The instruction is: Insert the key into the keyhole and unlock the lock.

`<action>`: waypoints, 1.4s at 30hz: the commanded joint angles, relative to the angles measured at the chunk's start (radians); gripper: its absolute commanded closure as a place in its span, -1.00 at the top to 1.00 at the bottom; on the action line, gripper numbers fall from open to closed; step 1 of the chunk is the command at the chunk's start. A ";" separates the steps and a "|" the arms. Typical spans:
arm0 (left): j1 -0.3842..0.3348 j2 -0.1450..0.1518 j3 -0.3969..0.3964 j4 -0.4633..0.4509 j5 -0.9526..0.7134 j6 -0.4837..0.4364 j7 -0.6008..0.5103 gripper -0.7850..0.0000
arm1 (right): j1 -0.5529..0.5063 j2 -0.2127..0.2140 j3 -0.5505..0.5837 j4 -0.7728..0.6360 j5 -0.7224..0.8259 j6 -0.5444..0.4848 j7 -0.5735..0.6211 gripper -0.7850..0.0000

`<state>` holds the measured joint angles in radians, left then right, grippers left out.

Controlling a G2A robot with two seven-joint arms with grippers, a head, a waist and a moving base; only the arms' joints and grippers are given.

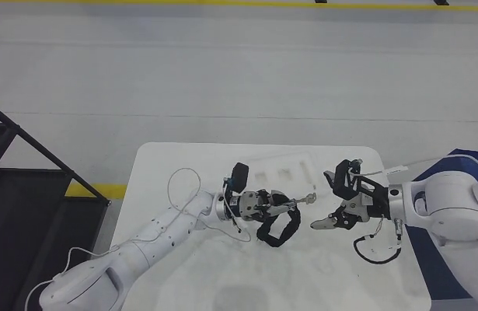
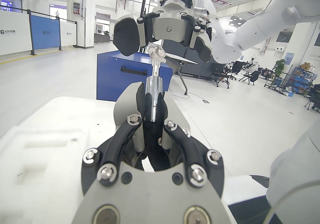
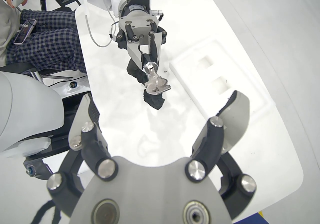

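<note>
White table [image 1: 184, 167] lower centre of frame, I see L gripper [image 1: 279, 207] clamped on lock [image 1: 284, 231], key [image 1: 307, 200] in its end, R gripper [image 1: 325, 200] wide open beside key, holding nothing.

White table [image 1: 165, 158], white foam tray [image 1: 307, 164] on it

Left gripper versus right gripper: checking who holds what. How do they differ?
The left gripper is shut on the lock, key in its end; the right gripper is open and empty. The left gripper touches the lock; the right gripper faces the key, apart from it. Both are above the table.
</note>
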<state>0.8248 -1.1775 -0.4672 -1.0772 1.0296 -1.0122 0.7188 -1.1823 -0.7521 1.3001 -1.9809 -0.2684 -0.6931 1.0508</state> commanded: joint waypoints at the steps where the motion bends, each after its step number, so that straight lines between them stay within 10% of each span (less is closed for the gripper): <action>1: -0.006 -0.002 0.009 0.012 -0.036 0.000 -0.028 -1.00 | 0.000 0.000 0.000 0.000 0.000 0.000 0.000 1.00; 35: -0.037 -0.039 0.028 0.033 -0.169 0.000 -0.193 -1.00 | -0.056 0.011 -0.035 -0.126 -0.210 -0.013 -0.042 1.00; 42: -0.043 -0.034 0.049 0.027 -0.159 0.000 -0.207 -1.00 | -0.059 0.019 0.032 -0.125 -0.343 -0.142 -0.130 1.00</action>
<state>0.7827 -1.2134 -0.4227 -1.0477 0.8746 -1.0123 0.5117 -1.2389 -0.7342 1.3220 -2.0999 -0.5682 -0.8052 0.9442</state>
